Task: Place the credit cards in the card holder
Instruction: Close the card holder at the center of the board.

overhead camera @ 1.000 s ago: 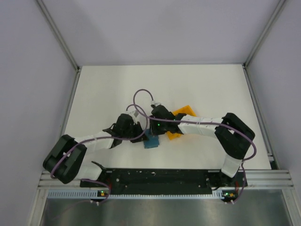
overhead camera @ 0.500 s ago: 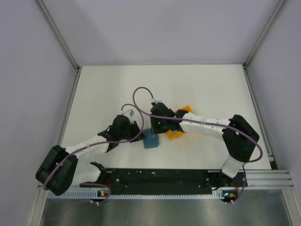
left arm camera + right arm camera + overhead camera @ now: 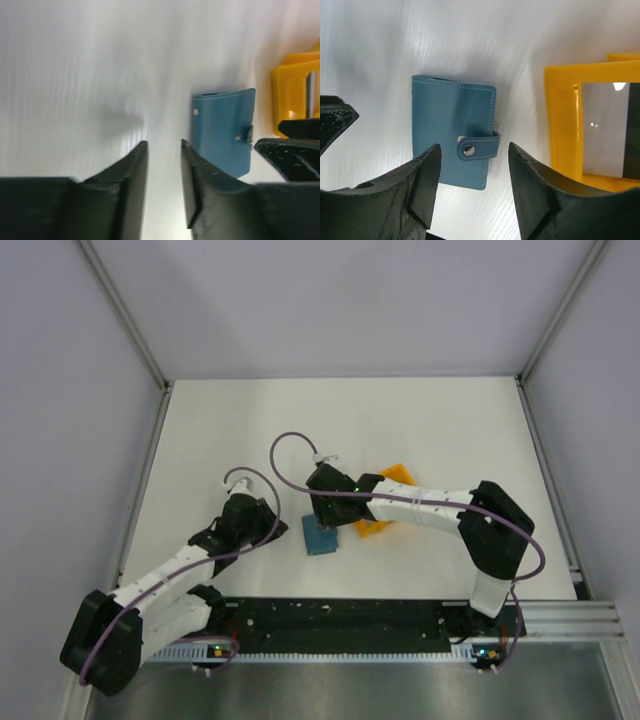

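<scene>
Card holder (image 3: 321, 537), unsnapped, lies mid-frame, table (image 3: 230, 430) stretching away left, orange rack (image 3: 385, 502) near its right edge; right gripper (image 3: 472, 149) spread above, left gripper (image 3: 164, 145) slightly parted, both empty.

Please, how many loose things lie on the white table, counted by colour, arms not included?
Blue: 1, the teal-blue folding wallet, its snap strap unfastened.
Orange-yellow: 1, the open-frame plastic rack.
Total: 2. No card can be told apart.
</scene>
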Robot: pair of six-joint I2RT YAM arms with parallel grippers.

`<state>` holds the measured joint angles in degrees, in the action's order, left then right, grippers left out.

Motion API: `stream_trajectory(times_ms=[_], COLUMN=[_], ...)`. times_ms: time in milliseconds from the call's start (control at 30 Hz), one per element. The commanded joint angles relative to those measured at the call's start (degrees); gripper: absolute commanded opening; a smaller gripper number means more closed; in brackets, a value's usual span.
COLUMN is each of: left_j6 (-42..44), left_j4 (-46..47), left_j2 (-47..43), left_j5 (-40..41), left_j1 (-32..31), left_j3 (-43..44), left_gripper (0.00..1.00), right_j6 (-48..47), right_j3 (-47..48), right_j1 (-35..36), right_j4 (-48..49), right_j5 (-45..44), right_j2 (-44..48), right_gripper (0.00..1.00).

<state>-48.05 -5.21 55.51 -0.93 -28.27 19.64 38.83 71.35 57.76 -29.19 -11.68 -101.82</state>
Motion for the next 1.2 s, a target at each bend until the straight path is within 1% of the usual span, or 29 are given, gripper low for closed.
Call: stream_trajectory(times_ms=[0,33,67,200,233,433,633,733,867,1167], left_j6=[0.76,0.94,1.12,1.03,1.21,1.38,1.91,2.09,1.91,1.73], left_j4=[-1.99,-2.43,-2.43,-0.86,-0.24,0.03,-0.58,-1.11,-1.55,-2.17], left_j2=[-1.01,-1.10,-1.19,-1.98,-2.07,-2.95,-3.65,-4.00,-4.26,-4.35], left_j5=[5.32,6.19,6.38,6.12,5.68,6.20,6.73,7.52,7.87,8.57], left_j1=[0.59,0.67,0.76,0.94,1.02,1.11,1.20,1.20,1.11,1.11], left_j3=[1.28,1.80,2.15,2.25,2.16,2.34,1.72,1.54,1.46,1.45], left_gripper=[0.45,0.52,0.57,0.96,0.98,0.98,0.98,0.98,0.98,0.98], right_j6=[-0.50,-0.68,-0.77,0.37,0.63,2.13,3.09,2.22,2.30,3.71], right_j3=[2.30,2.65,2.74,2.65,2.74,2.83,2.30,3.61,5.11,5.73], right_j1=[0.95,0.95,0.95,0.87,0.87,0.95,1.04,1.39,2.71,3.24], right_j4=[-0.60,-0.60,-0.69,-0.60,-0.60,-0.69,-0.69,-0.78,-1.13,-3.06], right_j5=[-6.33,-6.51,-6.68,-7.21,-7.13,-4.58,-4.75,-3.79,-3.26,-5.10], right_j2=[1.54,1.54,1.71,2.85,3.03,1.98,1.10,0.22,-1.27,-3.21], right_gripper=[0.57,0.56,0.55,0.56,0.56,0.48,0.47,0.44,0.44,0.41])
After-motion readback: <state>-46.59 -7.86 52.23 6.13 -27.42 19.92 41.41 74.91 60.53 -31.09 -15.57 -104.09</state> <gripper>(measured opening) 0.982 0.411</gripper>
